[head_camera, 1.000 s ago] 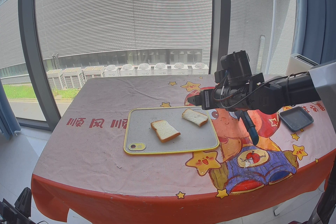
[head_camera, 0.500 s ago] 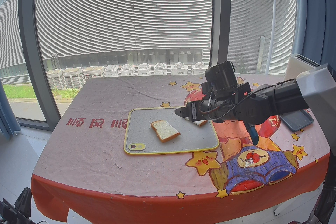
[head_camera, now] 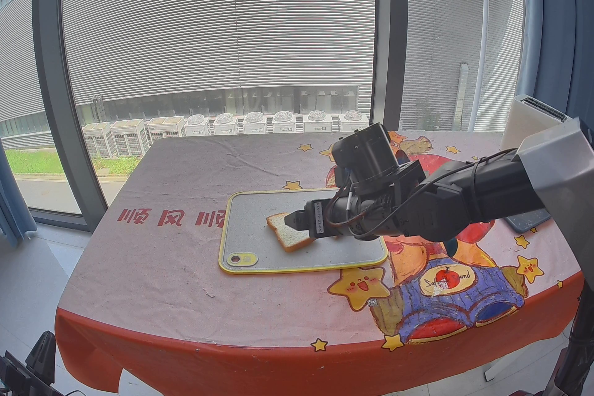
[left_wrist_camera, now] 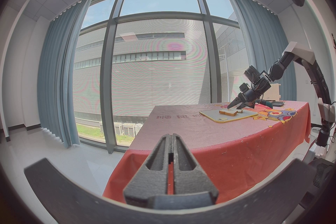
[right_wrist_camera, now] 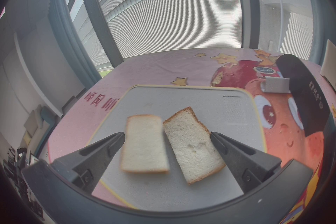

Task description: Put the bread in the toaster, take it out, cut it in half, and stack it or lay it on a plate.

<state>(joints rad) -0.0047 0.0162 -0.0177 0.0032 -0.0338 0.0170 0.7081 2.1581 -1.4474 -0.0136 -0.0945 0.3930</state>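
**Two bread halves on the board, right gripper spread over them**

Two halves of bread lie flat on the grey, yellow-rimmed board (head_camera: pixel 247 224), which sits near the middle of the worktop (head_camera: pixel 185 292). In the right wrist view the halves are side by side with a narrow gap between them. One half (right_wrist_camera: pixel 144 142) lies square to the board's edge and the other half (right_wrist_camera: pixel 192 144) is turned at a slight angle. Both show their pale crumb side up, with brown crust along the edges.

The right gripper (head_camera: pixel 292 223) reaches in from the robot's right and hangs low over the bread. Its fingers are spread wide apart, one outside each half, so the pair lies between them. Nothing is held. Whether the fingertips touch the board cannot be told. From the head view one half (head_camera: pixel 288 235) shows in front of the gripper's tips.

The left gripper (left_wrist_camera: pixel 170 139) sits well apart from the worktop, low and off its left side. Its fingers are pressed together on nothing.

A white toaster (head_camera: pixel 532 117) stands at the far right of the worktop. A dark plate (head_camera: pixel 526 222) lies nearer, partly hidden behind the right arm.
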